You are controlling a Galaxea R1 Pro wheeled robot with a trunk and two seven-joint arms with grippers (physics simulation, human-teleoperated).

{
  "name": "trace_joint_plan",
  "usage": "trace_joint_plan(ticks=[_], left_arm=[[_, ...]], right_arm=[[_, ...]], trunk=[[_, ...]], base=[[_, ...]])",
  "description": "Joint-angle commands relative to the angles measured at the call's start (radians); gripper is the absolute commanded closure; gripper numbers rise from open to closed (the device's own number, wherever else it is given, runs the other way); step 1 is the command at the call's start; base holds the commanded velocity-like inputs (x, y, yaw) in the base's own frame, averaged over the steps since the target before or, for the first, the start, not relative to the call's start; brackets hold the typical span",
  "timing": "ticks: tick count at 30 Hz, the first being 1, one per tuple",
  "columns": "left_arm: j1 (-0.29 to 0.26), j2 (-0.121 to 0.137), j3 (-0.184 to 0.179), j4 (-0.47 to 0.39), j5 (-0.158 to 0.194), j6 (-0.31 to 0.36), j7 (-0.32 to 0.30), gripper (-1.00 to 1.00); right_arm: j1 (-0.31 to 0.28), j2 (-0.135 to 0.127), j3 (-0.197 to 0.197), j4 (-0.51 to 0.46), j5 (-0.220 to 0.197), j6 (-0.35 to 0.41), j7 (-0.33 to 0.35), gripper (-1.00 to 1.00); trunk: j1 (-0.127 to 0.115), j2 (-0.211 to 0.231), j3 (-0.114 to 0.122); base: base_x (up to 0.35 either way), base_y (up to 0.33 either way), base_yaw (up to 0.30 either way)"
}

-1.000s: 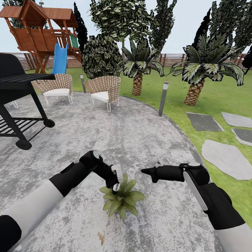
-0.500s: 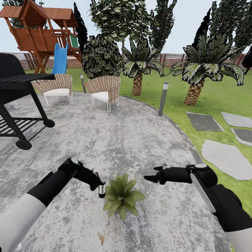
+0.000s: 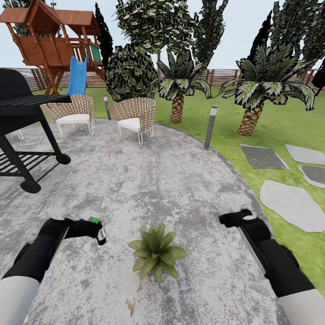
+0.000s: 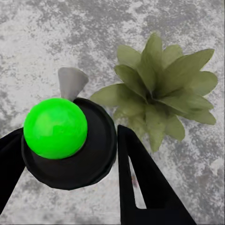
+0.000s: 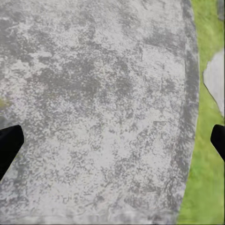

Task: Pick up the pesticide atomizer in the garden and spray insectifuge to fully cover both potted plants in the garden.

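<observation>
On the far left stands one black grill [image 3: 22, 131], with two wicker seats [image 3: 72, 113] behind it. My left gripper [image 3: 97, 231] is clamped on the pesticide atomizer [image 4: 68, 140], near and left of the one potted plant [image 3: 156, 253] on the stone patio [image 3: 171, 180]; no label shows. My right gripper [image 3: 232, 218] hangs wide open right of the plant. Two palms [image 3: 253, 97] stand beyond.

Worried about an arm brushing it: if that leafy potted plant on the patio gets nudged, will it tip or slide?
The potted plant spreads low and wide on the flat stone patio, so it probably slides rather than tips. Its thin pointed leaves would likely bend first. The pot is hidden under the leaves, so its weight is unclear.
</observation>
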Motion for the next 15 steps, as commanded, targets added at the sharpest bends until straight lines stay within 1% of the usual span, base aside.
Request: trace_joint_plan(ticks=[1,3,5,7,9,10,11,13,15], left_arm=[[0.013,-0.001,0.005,0.003,-0.001,0.022,0.033,1.0],[0.041,-0.001,0.006,0.007,-0.001,0.064,0.088,1.0],[0.058,-0.002,0.007,0.008,0.003,0.08,0.104,1.0],[0.077,-0.002,0.007,0.009,0.006,0.088,0.112,1.0],[0.108,-0.002,0.009,0.01,0.008,0.105,0.114,1.0],[0.118,-0.002,0.008,0.01,0.007,0.127,0.115,1.0],[0.125,-0.001,0.007,0.01,0.004,0.155,0.115,1.0],[0.134,0.0,0.003,0.01,0.0,0.219,0.116,1.0],[0.135,-0.001,0.0,0.01,0.0,0.25,0.116,1.0]], right_arm=[[-0.001,0.002,-0.006,0.028,-0.002,0.005,-0.031,-1.0],[-0.001,0.004,-0.018,0.066,-0.006,0.005,-0.056,-1.0],[-0.001,0.006,-0.022,0.076,-0.015,0.005,-0.063,-1.0],[-0.001,0.008,-0.024,0.08,-0.078,0.009,-0.067,-1.0],[-0.001,0.008,-0.028,0.082,-0.215,0.013,-0.069,-1.0],[-0.001,0.008,-0.033,0.083,-0.26,0.014,-0.07,-1.0],[-0.001,0.008,-0.038,0.084,-0.296,0.014,-0.071,-1.0],[-0.001,0.008,-0.046,0.092,-0.346,0.015,-0.073,-1.0],[-0.001,0.008,-0.05,0.098,-0.358,0.015,-0.074,-1.0]], trunk=[[0.0,-0.001,-0.001],[0.0,-0.001,-0.001],[0.0,-0.001,-0.001],[0.0,-0.001,-0.001],[0.0,-0.001,-0.001],[0.0,-0.001,-0.001],[0.0,-0.001,-0.001],[0.0,-0.001,-0.001],[0.0,-0.001,-0.001]], base=[[0.0,0.0,0.0],[0.0,0.0,0.0],[0.0,0.0,0.0],[0.0,0.0,0.0],[0.0,0.0,0.0],[0.0,0.0,0.0],[0.0,0.0,0.0],[0.0,0.0,0.0],[0.0,0.0,0.0]])
